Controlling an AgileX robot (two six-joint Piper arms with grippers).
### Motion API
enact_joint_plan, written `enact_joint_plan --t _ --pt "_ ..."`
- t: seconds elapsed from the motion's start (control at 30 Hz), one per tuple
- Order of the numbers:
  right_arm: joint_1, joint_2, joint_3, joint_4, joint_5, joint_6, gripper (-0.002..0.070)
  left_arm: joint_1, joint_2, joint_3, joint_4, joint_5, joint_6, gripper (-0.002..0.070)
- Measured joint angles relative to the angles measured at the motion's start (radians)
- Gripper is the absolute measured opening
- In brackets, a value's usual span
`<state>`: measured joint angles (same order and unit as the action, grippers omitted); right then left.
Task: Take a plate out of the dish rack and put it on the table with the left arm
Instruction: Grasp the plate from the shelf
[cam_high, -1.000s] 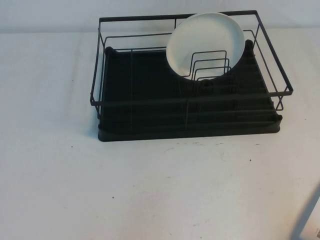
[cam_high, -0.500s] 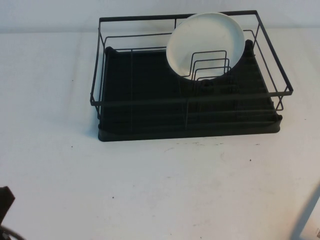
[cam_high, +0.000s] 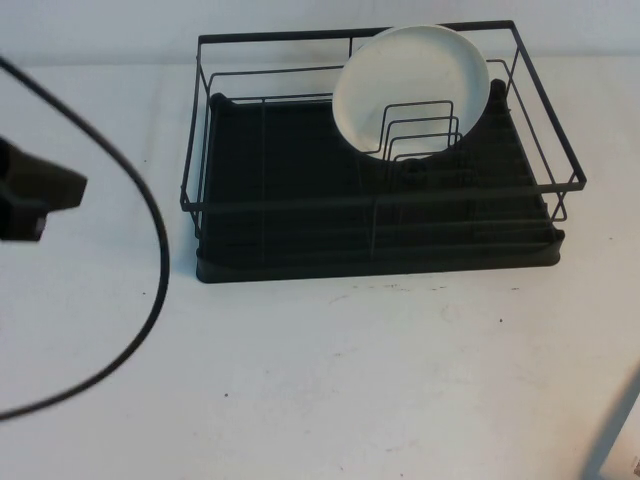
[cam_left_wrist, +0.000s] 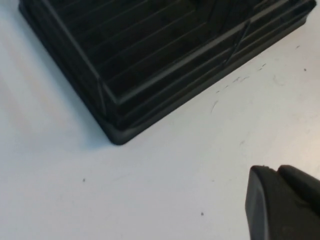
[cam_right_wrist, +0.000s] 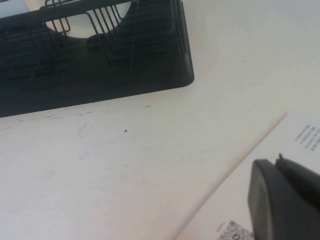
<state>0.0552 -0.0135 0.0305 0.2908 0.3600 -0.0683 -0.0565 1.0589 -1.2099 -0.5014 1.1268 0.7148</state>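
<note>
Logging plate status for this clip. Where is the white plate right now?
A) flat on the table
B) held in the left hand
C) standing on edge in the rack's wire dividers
C: the plate stands upright among the dish rack dividers, untouched.

white table (cam_high: 330, 380), dish rack (cam_high: 375, 262) on it

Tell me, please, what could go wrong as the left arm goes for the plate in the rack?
The left gripper is left of the dish rack, with its cable looping beside it; the cable might snag a rack corner. The plate stands between wire dividers at the rack's back, just right of centre, so it might catch on them. The right gripper stays over paper.
</note>
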Motion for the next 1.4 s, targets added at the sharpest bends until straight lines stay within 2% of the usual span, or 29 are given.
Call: enact_joint_plan --t 0.13,0.33,0.57,0.67,0.83,0.93,1.13,1.4 --pt "0.000 0.000 0.000 0.000 0.000 0.000 -0.0020 0.000 0.171 -0.165 -0.082 0.042 0.110 -0.0003" --pt "0.000 0.000 0.000 0.000 0.000 0.000 -0.0020 -0.009 0.406 -0.400 -0.143 0.051 0.149 -0.0003" --pt "0.000 0.000 0.000 0.000 0.000 0.000 -0.0020 -0.133 0.632 -0.648 -0.114 0.057 0.185 0.0003" --pt "0.000 0.000 0.000 0.000 0.000 0.000 -0.0020 -0.194 0.719 -0.725 -0.063 0.024 0.223 0.0070" --pt "0.000 0.000 0.000 0.000 0.000 0.000 -0.0020 -0.260 0.826 -0.779 -0.024 -0.106 0.302 0.0312" --pt "0.000 0.000 0.000 0.000 0.000 0.000 -0.0020 -0.286 0.871 -0.781 -0.022 -0.222 0.279 0.0393" --pt "0.000 0.000 0.000 0.000 0.000 0.000 -0.0020 -0.298 0.944 -0.783 -0.066 -0.397 0.276 0.0425" --pt "0.000 0.000 0.000 0.000 0.000 0.000 -0.0020 -0.298 1.036 -0.783 -0.260 -0.437 0.496 0.0428"
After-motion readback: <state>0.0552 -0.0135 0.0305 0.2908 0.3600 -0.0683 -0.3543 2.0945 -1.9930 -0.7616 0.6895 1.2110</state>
